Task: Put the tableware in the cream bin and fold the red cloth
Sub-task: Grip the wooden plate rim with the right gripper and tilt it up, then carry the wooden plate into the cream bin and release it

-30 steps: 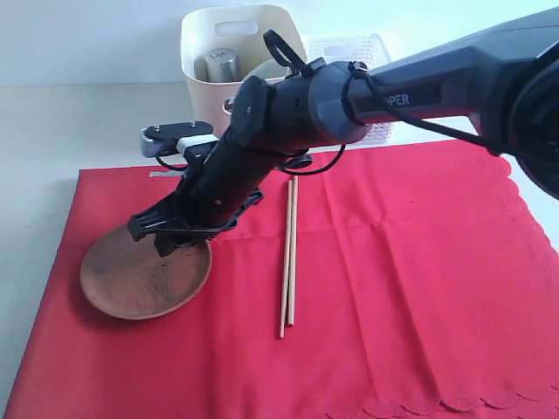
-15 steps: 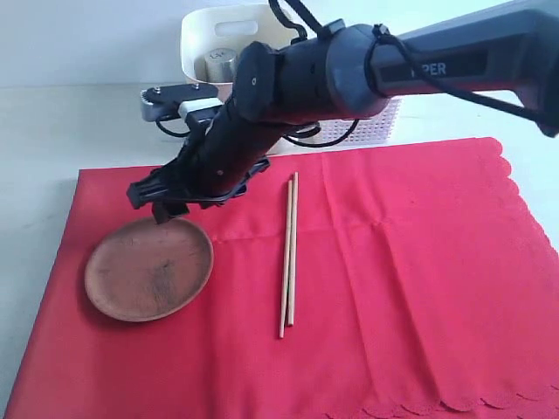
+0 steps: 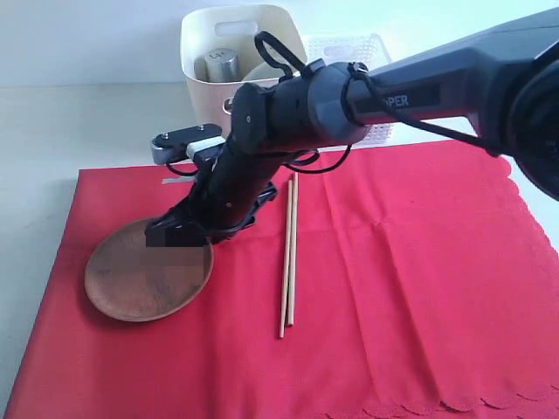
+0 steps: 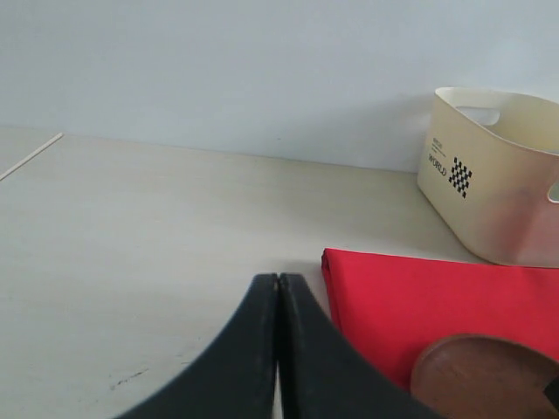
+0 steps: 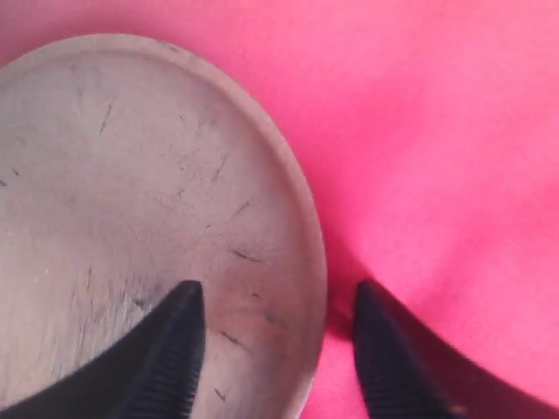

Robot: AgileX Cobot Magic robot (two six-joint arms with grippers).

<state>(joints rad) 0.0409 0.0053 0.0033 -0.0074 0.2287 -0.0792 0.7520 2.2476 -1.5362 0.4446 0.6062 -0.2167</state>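
My right arm (image 3: 297, 113) overhangs the red cloth's (image 3: 419, 279) far-left corner; chopsticks (image 3: 288, 262) bar its middle; right half lies free.

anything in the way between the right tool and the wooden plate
Nothing visible. The right tool is open right at the wooden plate, one finger over the plate's inside and the other over the red cloth outside its rim.
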